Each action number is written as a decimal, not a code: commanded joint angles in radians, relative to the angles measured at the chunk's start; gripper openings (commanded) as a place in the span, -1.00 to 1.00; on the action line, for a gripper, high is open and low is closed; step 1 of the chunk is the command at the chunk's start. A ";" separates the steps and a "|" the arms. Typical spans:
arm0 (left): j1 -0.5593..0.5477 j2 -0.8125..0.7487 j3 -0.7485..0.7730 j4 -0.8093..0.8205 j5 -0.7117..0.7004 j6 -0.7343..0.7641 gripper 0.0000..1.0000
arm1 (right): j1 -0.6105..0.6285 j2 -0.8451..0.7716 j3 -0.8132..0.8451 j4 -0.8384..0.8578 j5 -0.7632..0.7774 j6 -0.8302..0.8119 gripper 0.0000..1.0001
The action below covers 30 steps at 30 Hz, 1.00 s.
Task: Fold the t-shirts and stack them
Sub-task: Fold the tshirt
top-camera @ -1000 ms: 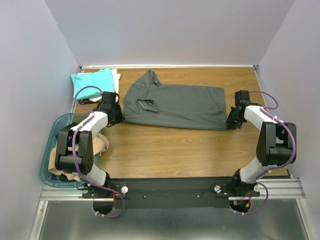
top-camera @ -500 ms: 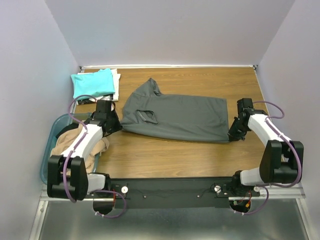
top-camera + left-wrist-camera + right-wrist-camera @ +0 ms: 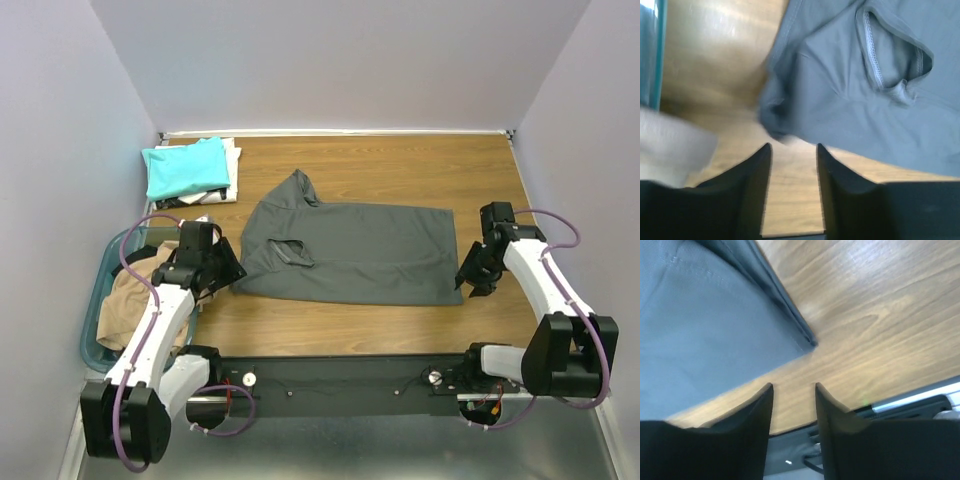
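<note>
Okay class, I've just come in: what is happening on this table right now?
Two robot arms are working on t-shirts. A dark grey t-shirt lies flat across the table. The left tool and right tool sit open at its opposite ends, holding nothing. A teal t-shirt is folded on a white one at the far left corner, and a tan t-shirt waits in the basket.

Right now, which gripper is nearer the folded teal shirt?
Left. The left gripper is just toward the arms from the teal shirt; the right gripper is across the table, beyond the dark grey shirt.
</note>
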 commanded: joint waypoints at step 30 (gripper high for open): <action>-0.284 0.492 0.127 0.457 0.094 -0.099 0.25 | 0.159 0.057 0.035 0.272 -0.186 0.023 0.11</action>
